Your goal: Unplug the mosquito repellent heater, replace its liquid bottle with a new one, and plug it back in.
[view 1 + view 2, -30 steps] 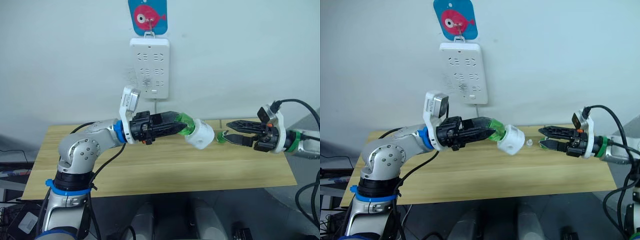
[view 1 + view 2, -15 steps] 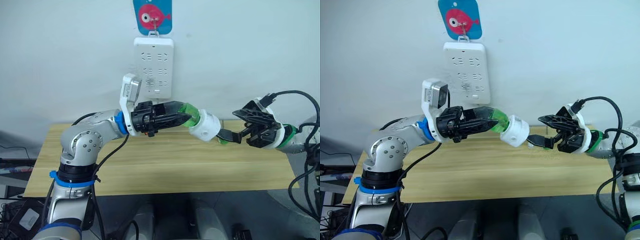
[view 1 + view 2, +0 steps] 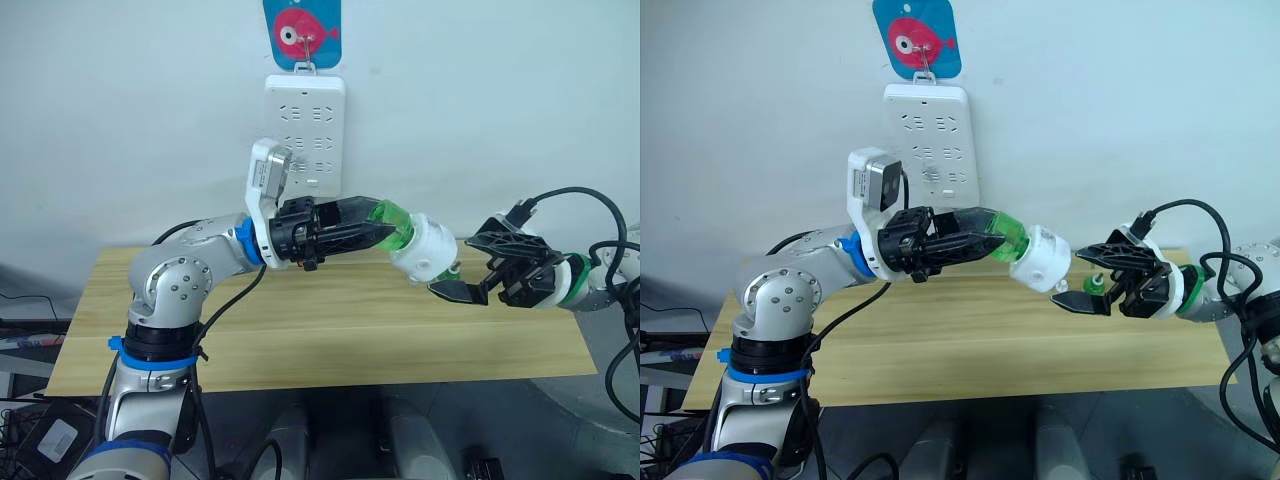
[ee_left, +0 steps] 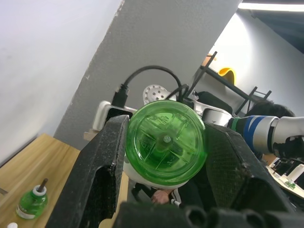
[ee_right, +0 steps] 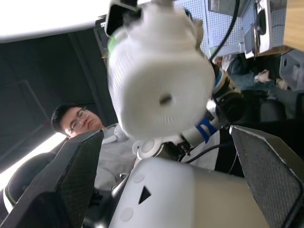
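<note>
- Two grippers were present, one per arm, both raised above the bench (image 3: 300, 340).
- One mosquito repellent heater (image 3: 425, 248) was counted, held in the air over the rear right part of the bench.
- One green bottle (image 3: 388, 220) was fitted into the heater, and the left gripper (image 3: 385, 230) was clamped on this bottle.
- The long axis of bottle and heater ran roughly level, slightly downward, with the heater's white end pointing toward the robot's right.
- The right gripper (image 3: 470, 265) had its fingers spread wide, just beside the heater's white end, holding nothing.
- A second green bottle (image 4: 32, 203), with a bare dark wick, stood upright on the bench.
- One white power strip (image 3: 304, 130) hung on the wall behind the bench.
- One person (image 5: 76, 126) was visible in the right wrist view.
</note>
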Controlling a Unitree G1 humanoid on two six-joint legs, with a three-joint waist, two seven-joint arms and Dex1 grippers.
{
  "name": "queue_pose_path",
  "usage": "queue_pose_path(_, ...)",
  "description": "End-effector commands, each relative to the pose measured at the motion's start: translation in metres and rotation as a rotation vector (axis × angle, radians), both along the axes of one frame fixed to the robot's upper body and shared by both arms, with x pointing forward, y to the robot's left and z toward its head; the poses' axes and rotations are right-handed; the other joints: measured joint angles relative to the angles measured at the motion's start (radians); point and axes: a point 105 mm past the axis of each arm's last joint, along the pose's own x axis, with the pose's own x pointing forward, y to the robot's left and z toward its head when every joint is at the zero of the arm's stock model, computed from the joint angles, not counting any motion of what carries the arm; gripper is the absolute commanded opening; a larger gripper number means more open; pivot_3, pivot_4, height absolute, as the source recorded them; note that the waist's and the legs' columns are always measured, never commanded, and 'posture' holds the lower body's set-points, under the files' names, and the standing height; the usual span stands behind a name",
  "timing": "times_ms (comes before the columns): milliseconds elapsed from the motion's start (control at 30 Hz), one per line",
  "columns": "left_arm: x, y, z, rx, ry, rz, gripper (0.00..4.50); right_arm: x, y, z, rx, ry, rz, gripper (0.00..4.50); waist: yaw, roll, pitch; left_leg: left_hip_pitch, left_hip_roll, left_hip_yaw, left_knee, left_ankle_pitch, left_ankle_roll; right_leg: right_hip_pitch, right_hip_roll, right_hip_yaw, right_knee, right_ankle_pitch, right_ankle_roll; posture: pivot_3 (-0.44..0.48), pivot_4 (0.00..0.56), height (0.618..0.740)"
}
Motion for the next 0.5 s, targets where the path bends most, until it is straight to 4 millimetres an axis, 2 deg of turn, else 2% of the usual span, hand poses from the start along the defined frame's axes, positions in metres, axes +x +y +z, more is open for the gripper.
queue_pose_path(33,-0.012,-0.005,0.004,-0.01,-0.042,-0.038,2.22,-0.001,0.001,0.011,0.03,-0.021,0.018,4.46,0.001,0.0,0.0,0.0,0.0,0.0,0.0,0.0,0.0,0.0,0.0,0.0,0.0,0.0,0.0,-0.085,0.255,0.74)
queue_pose_path(267,-0.013,-0.011,0.005,-0.03,-0.053,-0.045,2.22,-0.006,0.009,0.012,0.033,-0.012,0.075,4.46,0.004,0.0,0.0,0.0,0.0,0.001,0.0,0.0,0.0,0.0,0.0,0.0,0.0,0.0,0.0,-0.086,0.259,0.74)
queue_pose_path(500,-0.017,-0.016,0.007,-0.048,-0.061,-0.061,2.22,0.002,0.014,0.011,0.047,-0.002,0.063,4.46,0.004,0.0,0.0,0.0,0.0,0.0,0.0,0.0,0.0,0.0,0.0,0.0,0.0,0.0,0.0,-0.087,0.262,0.74)
